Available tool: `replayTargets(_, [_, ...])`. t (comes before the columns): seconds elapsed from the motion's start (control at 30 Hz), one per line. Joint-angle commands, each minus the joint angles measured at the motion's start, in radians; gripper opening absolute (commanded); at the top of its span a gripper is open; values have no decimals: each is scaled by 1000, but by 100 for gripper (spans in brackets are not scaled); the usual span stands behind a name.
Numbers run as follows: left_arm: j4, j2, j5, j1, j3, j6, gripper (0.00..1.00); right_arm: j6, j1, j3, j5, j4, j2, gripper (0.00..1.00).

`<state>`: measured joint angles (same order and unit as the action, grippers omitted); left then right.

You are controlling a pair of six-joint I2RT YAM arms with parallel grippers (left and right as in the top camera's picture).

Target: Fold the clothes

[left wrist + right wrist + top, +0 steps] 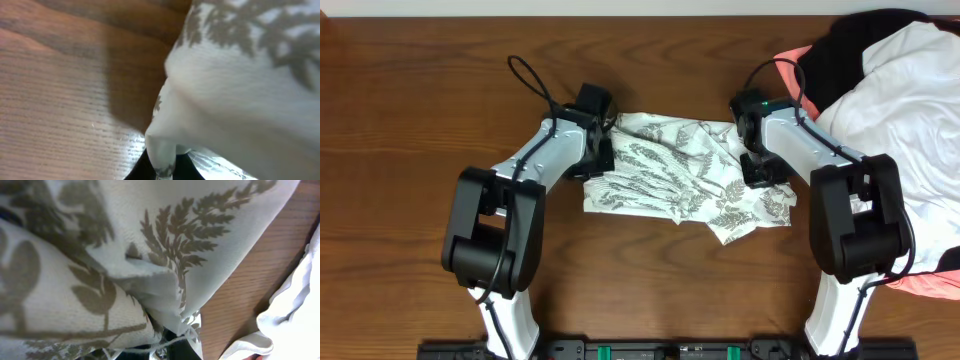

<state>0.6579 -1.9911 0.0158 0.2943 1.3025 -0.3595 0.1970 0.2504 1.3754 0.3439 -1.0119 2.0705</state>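
The clothes [670,170], one thin white garment printed with grey-green fern leaves, lie crumpled in a loose band stretched between the two tools, with one end at each. The left tool [604,158] is closed tight on the end of the garment nearest it, and the right tool [762,170] is closed tight on the opposite end. From overhead both sets of jaws sit under the wrist bodies, so the grip cannot be read there; that view instead gives the whole spread of the cloth, rumpled and uneven, with a flap trailing toward the arm bases just inward of the right tool. The left wrist view shows what the overhead does not: the fabric narrows to a pinched point right at the tool and rises away from it, casting a dark shadow on the wood beside it. The right wrist view shows several fern-printed folds gathered down into its tool. Bare brown worktop [420,120] lies outward of that tool, then the hem of a plain white garment [910,110]. Only the overhead shows that garment heaped with a black garment [850,50] and a coral-pink garment [930,285] well outward of the right tool.
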Motion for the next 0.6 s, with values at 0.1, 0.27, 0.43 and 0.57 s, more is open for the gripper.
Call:
replayTargets(0.1, [-26,-12,-103,-35,-28,11,23,0,-15,-46,-139,32,90,4])
replayTargets(0.27, [-38,59,-104,-34,-28,81,25,0,-15,-46,-139,32,90,4])
replayTargets(0.43, [-102,149,-103,-18,-28,227,25,0,-15,-46,-147,32,90,4])
replayTargets(0.57, [-196,154,-103,14,-28,414,40,0,-15,-46,-154,31,90,4])
